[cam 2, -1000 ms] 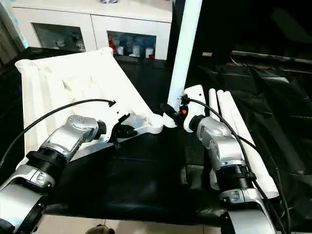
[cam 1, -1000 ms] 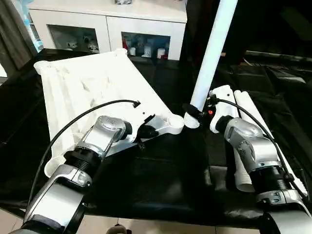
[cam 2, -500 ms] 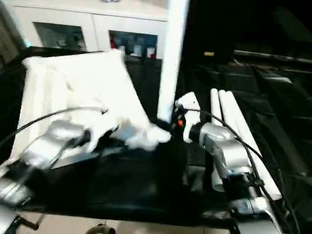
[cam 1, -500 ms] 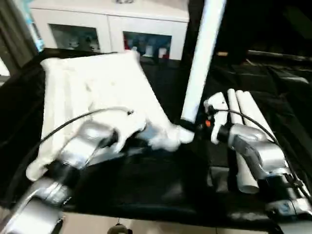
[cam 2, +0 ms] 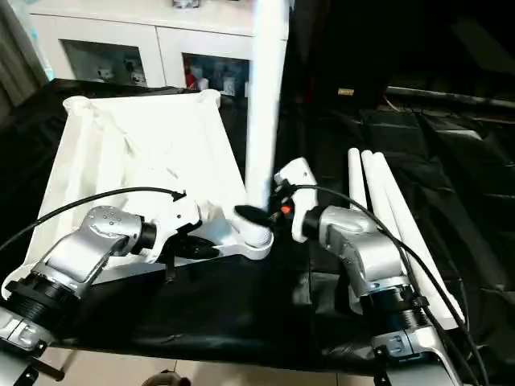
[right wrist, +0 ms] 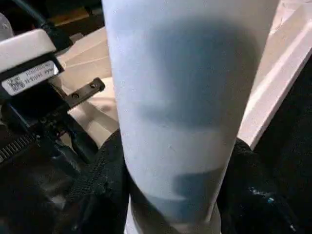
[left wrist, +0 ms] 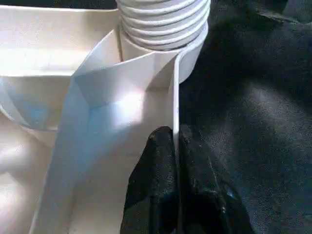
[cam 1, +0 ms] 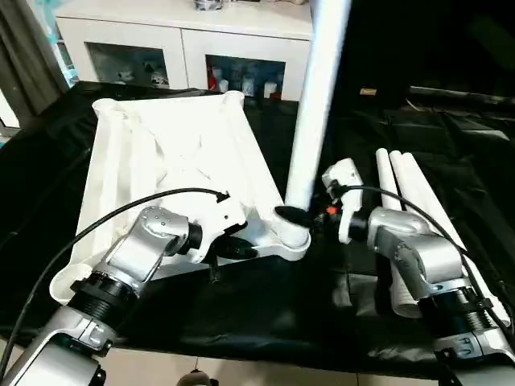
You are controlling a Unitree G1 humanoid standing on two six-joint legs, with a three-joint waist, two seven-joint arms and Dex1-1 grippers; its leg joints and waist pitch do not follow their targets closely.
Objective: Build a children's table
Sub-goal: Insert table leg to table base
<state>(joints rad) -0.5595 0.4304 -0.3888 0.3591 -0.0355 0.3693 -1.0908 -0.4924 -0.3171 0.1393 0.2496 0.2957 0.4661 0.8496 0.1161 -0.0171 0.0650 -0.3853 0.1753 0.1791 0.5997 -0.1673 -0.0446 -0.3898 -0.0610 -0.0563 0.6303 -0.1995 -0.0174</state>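
First leg going in! The tabletop (cam 1: 169,169) lies underside up on the black counter (cam 1: 265,314). The left end effector (left wrist: 176,146) pinches its edge wall beside the near corner socket (cam 1: 291,237). The right end effector (cam 1: 310,215) clasps the upright leg (cam 1: 314,112), threads at the socket. Next, I'd say: twist it home. Three spare legs (cam 1: 402,185) wait just right.

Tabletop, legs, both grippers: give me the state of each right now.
Tabletop: underside up on the black table, near edge pinched.
Upright leg: standing at the near corner socket, threads still showing.
Spare legs: lying side by side on the black table.
Left gripper: shut on the tabletop's rim.
Right gripper: shut on the upright leg, low down.
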